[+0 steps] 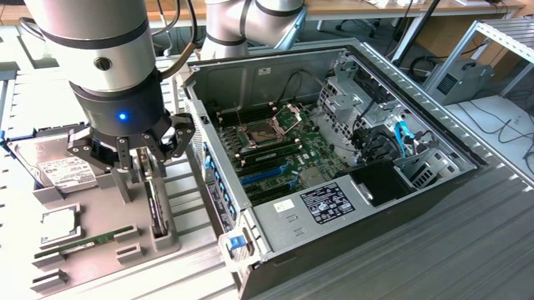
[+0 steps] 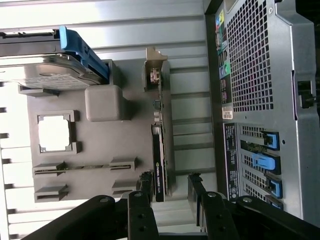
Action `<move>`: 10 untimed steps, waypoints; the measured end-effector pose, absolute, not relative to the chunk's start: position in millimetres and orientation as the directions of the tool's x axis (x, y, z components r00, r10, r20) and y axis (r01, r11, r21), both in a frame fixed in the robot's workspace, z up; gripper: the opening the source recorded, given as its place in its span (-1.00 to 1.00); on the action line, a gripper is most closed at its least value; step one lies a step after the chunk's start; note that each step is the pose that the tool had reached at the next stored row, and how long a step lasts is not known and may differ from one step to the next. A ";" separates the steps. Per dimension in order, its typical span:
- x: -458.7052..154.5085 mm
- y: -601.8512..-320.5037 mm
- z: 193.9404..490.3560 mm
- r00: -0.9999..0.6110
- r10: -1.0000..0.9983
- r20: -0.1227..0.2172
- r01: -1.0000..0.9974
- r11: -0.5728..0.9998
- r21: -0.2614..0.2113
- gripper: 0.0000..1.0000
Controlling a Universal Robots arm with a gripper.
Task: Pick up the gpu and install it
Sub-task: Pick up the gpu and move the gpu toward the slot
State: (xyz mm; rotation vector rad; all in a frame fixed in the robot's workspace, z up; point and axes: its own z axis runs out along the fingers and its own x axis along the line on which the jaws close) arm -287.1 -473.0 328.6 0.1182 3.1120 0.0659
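Gripper (image 1: 137, 165) of the single arm hangs over the grey moulded parts tray (image 1: 109, 253), fingers (image 2: 145, 187) spread apart and holding nothing. Key relation: the gpu (image 1: 155, 206), a slim dark card with a silvery bracket at one end, stands on its long edge in a tray slot directly under the gripper. The jaws sit either side of its thin thickness, so the closing direction crosses the card and not its length.

In the wrist view the card's long axis runs straight away from the fingers. Its dark end lies between them, with the bracket at the far end. One finger looks close to the card face and a gap shows at the other, so no clamp yet, as I judge it.

The slot is on the tray side nearest the open silver-and-black computer case (image 1: 334, 156). The boxy silver hard drive with white label (image 1: 67, 172) is beside the gripper on the tray's other side. The narrow green memory stick (image 1: 84, 240) lies further along the tray, apart from the card.
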 end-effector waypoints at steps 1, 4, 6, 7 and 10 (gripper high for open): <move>-287.1 -473.0 327.9 -0.997 0.076 -0.025 0.075 0.996 0.043 -0.16; -287.2 -470.8 327.0 -0.997 0.077 -0.025 0.075 0.996 0.043 -0.16; -287.2 -468.2 326.8 -0.997 0.076 -0.025 0.075 0.996 0.043 -0.16; -287.2 -467.4 326.5 -0.997 0.076 -0.025 0.075 0.996 0.043 -0.16; -287.2 -465.7 325.0 -0.997 0.076 -0.025 0.075 0.996 0.043 -0.16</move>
